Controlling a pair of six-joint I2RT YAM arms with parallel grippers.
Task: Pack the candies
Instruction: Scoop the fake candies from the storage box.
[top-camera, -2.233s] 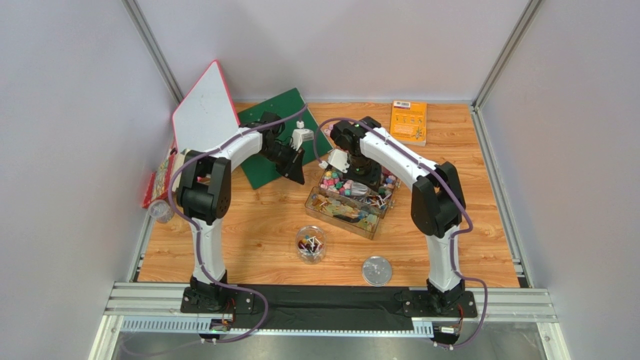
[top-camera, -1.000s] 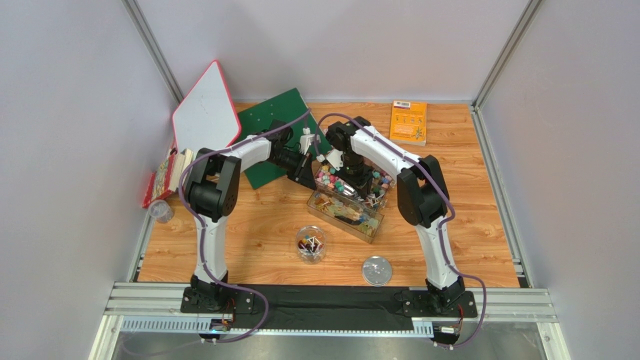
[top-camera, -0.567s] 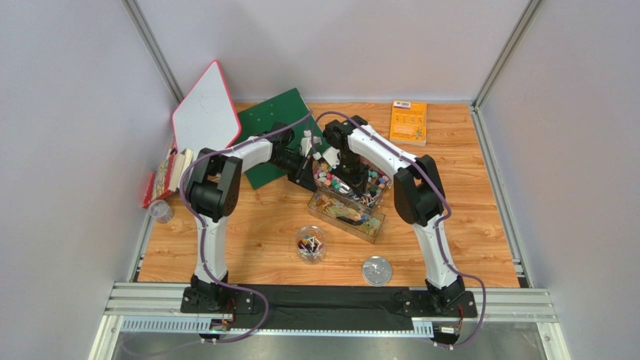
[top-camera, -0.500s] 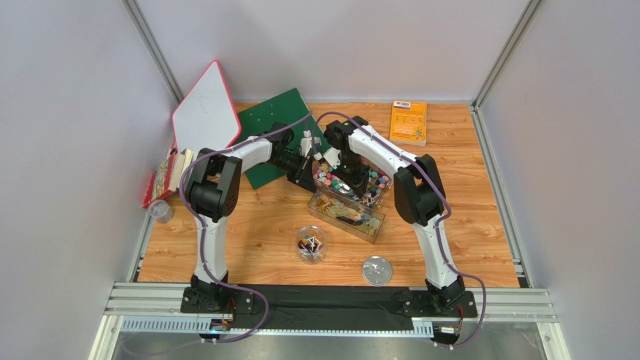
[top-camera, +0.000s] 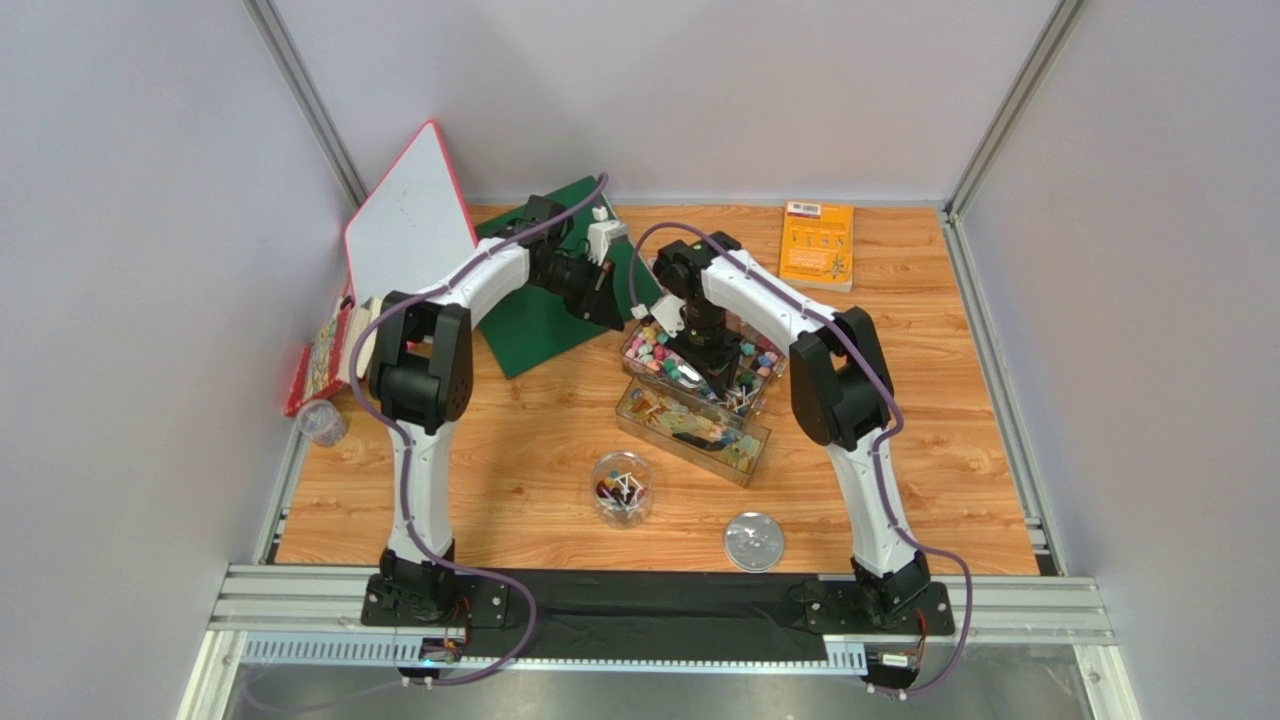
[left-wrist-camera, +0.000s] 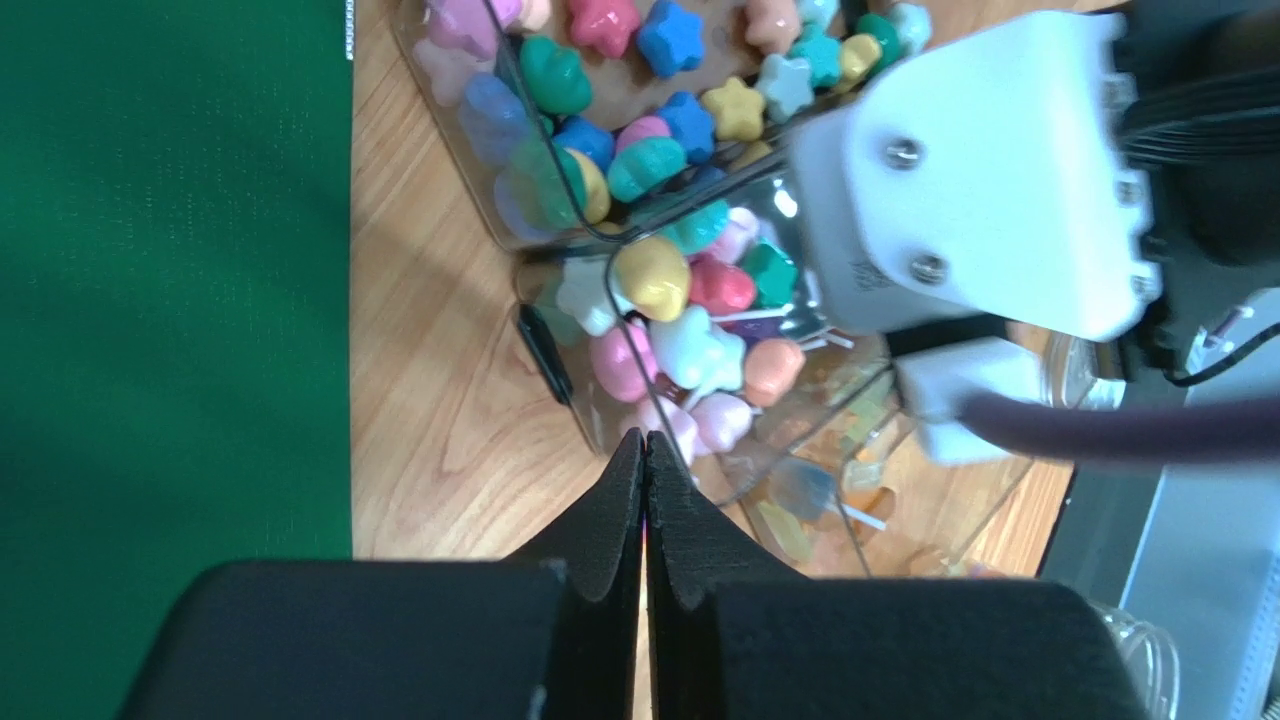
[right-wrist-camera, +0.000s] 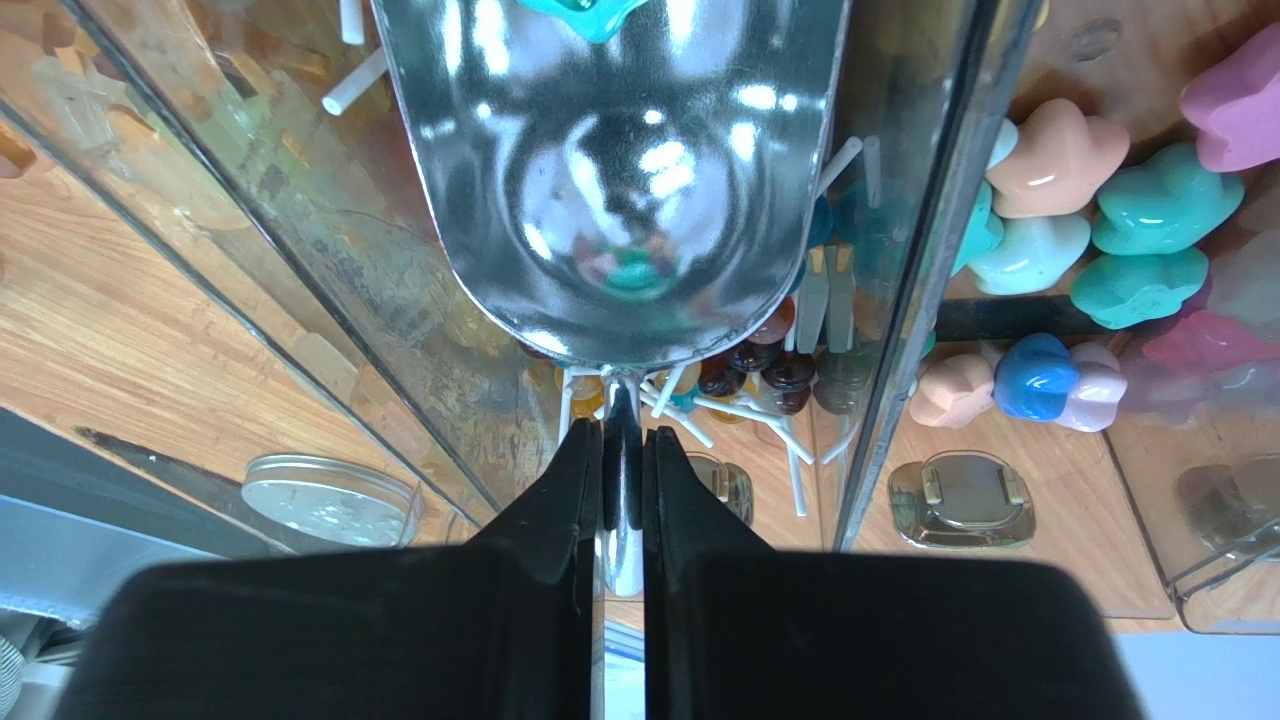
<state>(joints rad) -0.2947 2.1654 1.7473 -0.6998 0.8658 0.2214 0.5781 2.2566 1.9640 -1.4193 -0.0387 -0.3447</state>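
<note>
The candies (left-wrist-camera: 661, 285) are small pastel sweets heaped in one compartment of a clear plastic box (top-camera: 733, 432); in another lie sweets on white sticks (right-wrist-camera: 751, 393). My right gripper (right-wrist-camera: 613, 435) is shut on the handle of a metal scoop (right-wrist-camera: 616, 165), whose bowl is down inside the box with one teal candy (right-wrist-camera: 579, 8) at its far edge. In the top view the right gripper (top-camera: 694, 360) hangs over the box. My left gripper (left-wrist-camera: 645, 438) is shut on nothing, just off the box's left wall, above the green mat (top-camera: 526, 323).
A small clear jar (top-camera: 622, 488) holding a few sweets stands in front of the box, its round lid (top-camera: 753, 542) to the right. An orange booklet (top-camera: 818, 243) lies at the back right. A red-edged white board (top-camera: 409, 225) leans at the back left.
My left gripper has pulled back from the box's left wall toward the rear and shut. The right gripper has stayed over the box with the scoop.
</note>
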